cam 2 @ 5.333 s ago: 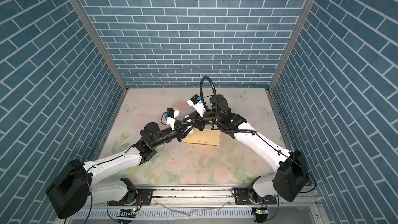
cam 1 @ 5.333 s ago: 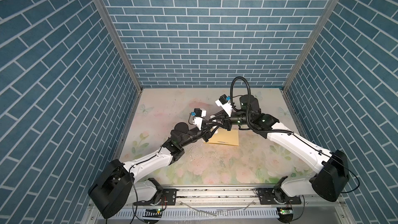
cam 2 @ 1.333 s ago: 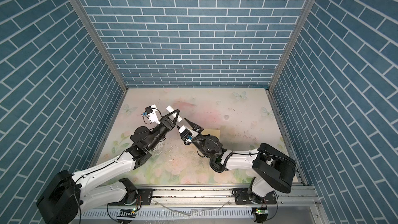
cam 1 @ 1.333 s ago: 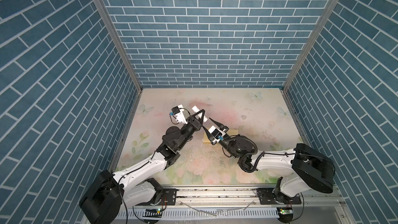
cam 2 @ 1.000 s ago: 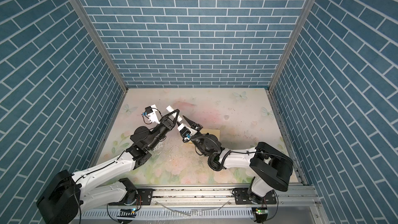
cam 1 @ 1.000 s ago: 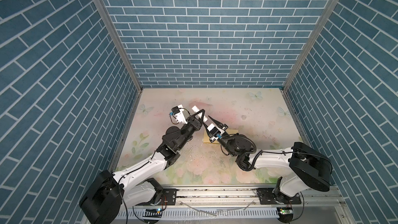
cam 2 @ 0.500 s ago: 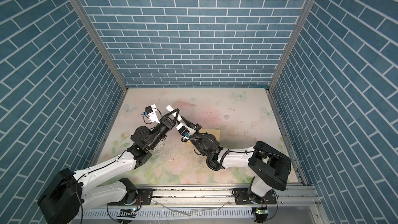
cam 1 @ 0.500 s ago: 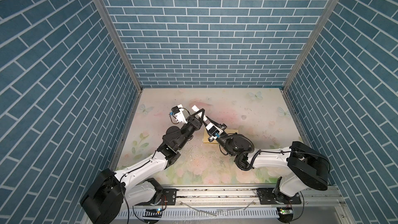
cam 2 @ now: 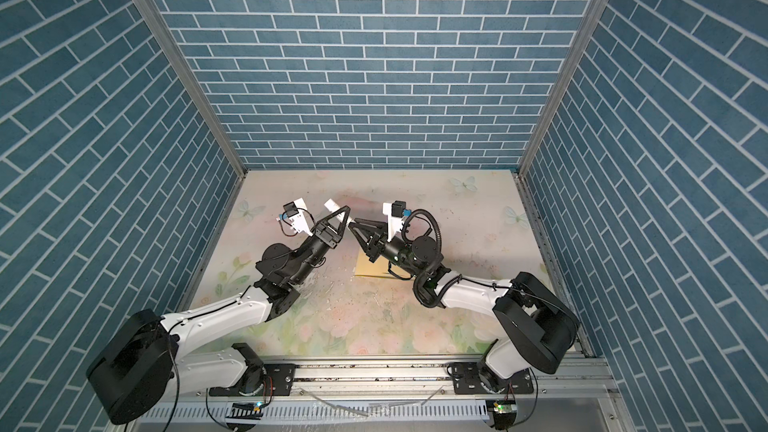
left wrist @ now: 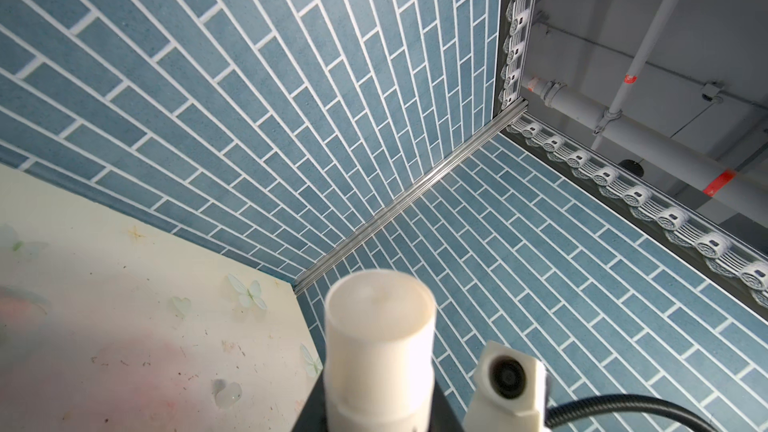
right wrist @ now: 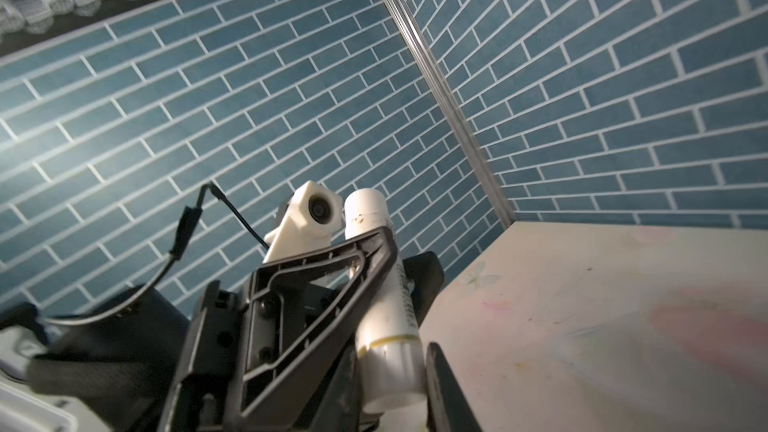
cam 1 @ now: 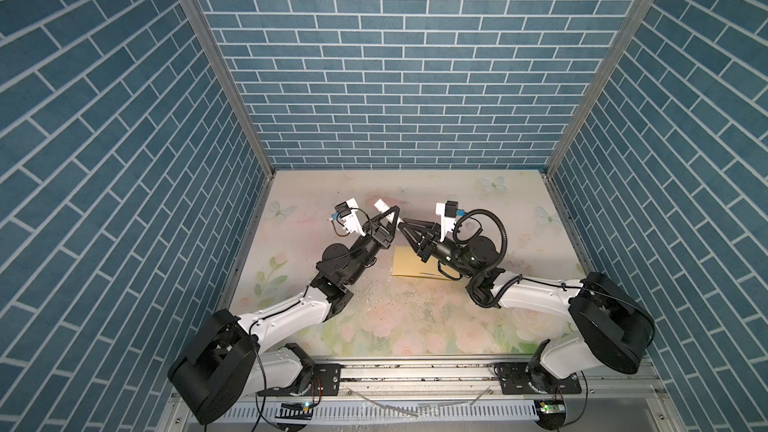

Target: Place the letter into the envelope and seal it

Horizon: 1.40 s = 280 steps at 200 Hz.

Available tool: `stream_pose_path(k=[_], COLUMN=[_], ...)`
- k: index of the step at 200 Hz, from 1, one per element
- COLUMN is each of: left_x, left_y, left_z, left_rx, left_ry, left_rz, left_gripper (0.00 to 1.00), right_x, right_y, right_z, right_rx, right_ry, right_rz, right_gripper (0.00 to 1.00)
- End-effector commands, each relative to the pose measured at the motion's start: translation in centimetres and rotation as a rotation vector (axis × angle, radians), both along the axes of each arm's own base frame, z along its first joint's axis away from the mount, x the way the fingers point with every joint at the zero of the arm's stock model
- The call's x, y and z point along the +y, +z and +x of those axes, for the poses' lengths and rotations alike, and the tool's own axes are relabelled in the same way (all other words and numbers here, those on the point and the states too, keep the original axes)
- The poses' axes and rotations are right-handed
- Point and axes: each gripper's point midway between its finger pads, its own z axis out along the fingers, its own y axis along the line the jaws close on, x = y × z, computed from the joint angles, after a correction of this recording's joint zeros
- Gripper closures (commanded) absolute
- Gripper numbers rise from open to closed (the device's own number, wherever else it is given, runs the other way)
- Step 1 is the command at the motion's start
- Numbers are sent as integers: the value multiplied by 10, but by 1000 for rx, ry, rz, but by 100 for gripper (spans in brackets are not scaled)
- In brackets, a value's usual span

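left claw (cam 1: pixel 388 211) against right claw (cam 1: pixel 403 223), corners (cam 1: pixel 513 195) free

Top views are evenly, brightly lit; shadows are kept soft. The glue stick (left wrist: pixel 379 351) is blurred in the left wrist view.

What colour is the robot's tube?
The tube is white with a yellow ring; best in right wrist view.

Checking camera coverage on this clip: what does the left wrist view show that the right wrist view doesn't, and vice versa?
Only the left wrist view: the right wrist camera and ceiling pipes. Only the right wrist view: the left gripper clamped partway along the glue stick, and the left wrist camera. Both: the glue stick, the floral table and blue brick walls.
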Motion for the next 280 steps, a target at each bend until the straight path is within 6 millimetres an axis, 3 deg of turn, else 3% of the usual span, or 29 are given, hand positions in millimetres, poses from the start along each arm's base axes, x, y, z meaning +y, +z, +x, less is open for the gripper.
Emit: stream_pose_path(k=[1,29,59,93,127,170,280], left_x=[-8,-6,-3,-1,3,7,7], left_y=[9,6,5,4,2,0,-2], left_z=[-15,-14,-11,-8,-6,-6,-6], left_rx=[-78,-60,-22,34,92,138,154], left_ry=[-49,-39,-24,-17,-1,16,13], left_rz=[30,39,17,4,4,20,13], left_gripper=[100,100,100,100,100,100,100], right_x=[-29,-24,-32,-27,-19,-3,23], right_y=[52,51,47,36,7,-20,-11], right_z=[30,28,22,-7,-29,-42,-38], right_rx=[163,145,8,-353,-730,-995,-1054], right_ry=[0,20,-86,-250,-412,-544,-693], right_rz=[335,310,157,-250,-556,-722,-752], right_gripper=[100,100,73,47,37,37,54])
